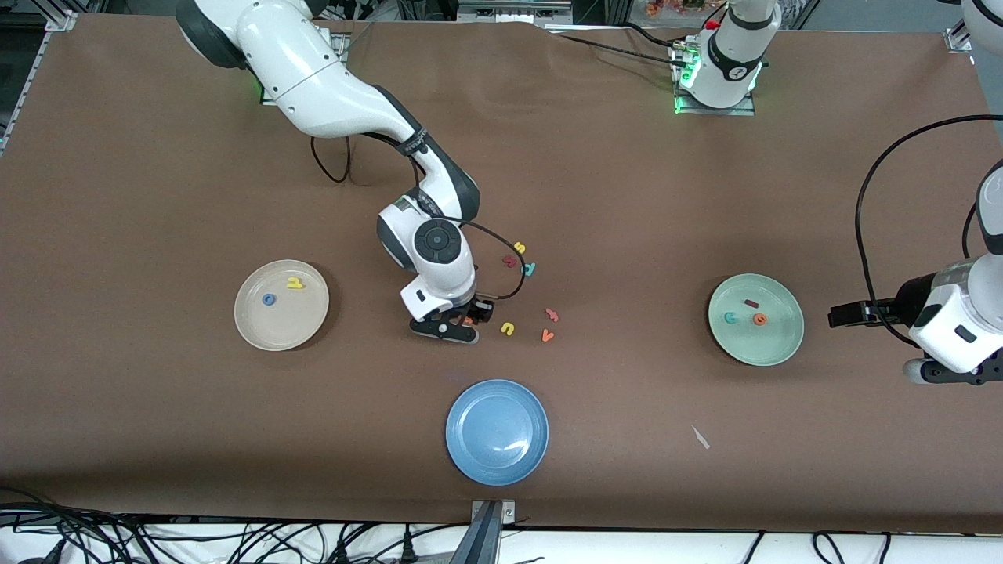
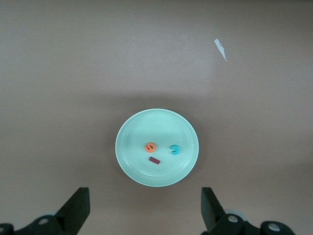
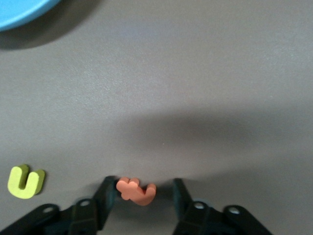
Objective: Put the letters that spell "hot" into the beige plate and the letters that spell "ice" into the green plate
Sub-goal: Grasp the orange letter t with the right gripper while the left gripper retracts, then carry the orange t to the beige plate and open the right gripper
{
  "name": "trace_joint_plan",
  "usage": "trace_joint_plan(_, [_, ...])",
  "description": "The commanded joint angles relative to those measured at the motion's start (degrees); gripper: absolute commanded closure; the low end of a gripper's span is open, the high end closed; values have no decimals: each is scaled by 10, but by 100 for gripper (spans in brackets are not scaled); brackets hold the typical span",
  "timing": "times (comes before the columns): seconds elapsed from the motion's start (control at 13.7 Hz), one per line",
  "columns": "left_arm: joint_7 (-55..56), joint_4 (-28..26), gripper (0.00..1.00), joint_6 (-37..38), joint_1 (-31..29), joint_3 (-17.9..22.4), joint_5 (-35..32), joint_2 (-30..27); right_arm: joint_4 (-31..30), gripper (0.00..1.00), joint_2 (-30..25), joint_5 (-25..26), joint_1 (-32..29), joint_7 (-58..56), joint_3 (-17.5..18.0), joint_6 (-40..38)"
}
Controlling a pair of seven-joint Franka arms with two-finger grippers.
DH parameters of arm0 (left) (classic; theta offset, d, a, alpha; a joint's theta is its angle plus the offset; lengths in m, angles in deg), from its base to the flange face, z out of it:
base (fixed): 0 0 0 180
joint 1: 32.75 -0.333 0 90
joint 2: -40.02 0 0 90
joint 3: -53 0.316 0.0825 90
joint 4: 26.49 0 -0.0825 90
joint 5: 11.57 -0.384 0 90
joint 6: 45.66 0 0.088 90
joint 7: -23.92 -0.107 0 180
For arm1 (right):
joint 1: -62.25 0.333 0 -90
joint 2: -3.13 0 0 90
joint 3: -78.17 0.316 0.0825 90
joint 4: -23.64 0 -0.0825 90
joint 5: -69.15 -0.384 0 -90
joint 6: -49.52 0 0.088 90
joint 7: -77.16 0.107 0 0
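Note:
My right gripper (image 1: 468,319) (image 3: 143,185) is down at the table, open, its jaws straddling the orange t (image 3: 136,191) (image 1: 468,320). One finger touches the t and a gap shows at the other. The beige plate (image 1: 258,329) holds the yellow h (image 1: 295,283) and the blue o (image 1: 269,298). The green plate (image 1: 772,345) (image 2: 142,127) holds the maroon i (image 1: 751,302) (image 2: 154,160), the teal c (image 1: 730,317) (image 2: 175,149) and the orange e (image 1: 759,319) (image 2: 150,146). My left gripper (image 1: 952,374) (image 2: 144,196) waits open and empty beside the green plate, at the left arm's end.
A yellow u (image 1: 508,328) (image 3: 25,181) lies close beside the right gripper. An orange v (image 1: 548,335), another orange letter (image 1: 552,315), a teal letter (image 1: 530,269), a dark red one (image 1: 510,261) and a yellow one (image 1: 519,247) lie nearby. The blue plate (image 1: 497,431) (image 3: 19,10) sits nearer the camera. A paper scrap (image 1: 700,437) (image 2: 221,49) lies on the table.

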Motion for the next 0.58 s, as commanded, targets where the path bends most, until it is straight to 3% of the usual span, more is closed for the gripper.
trace_joint_plan(0.0, [-6,-13,0,4,-4,2,-4,-13,20,60,17,10,7,7,-4,0])
trace_joint_plan(0.22, [-6,-14,0,4,-4,1,-7,-13,19,72,14,11,7,2,-6,-3])
trace_joint_plan(0.51, [-4,-14,0,4,-3,1,-7,-12,-12,72,-31,8,-16,-23,-7,-30])
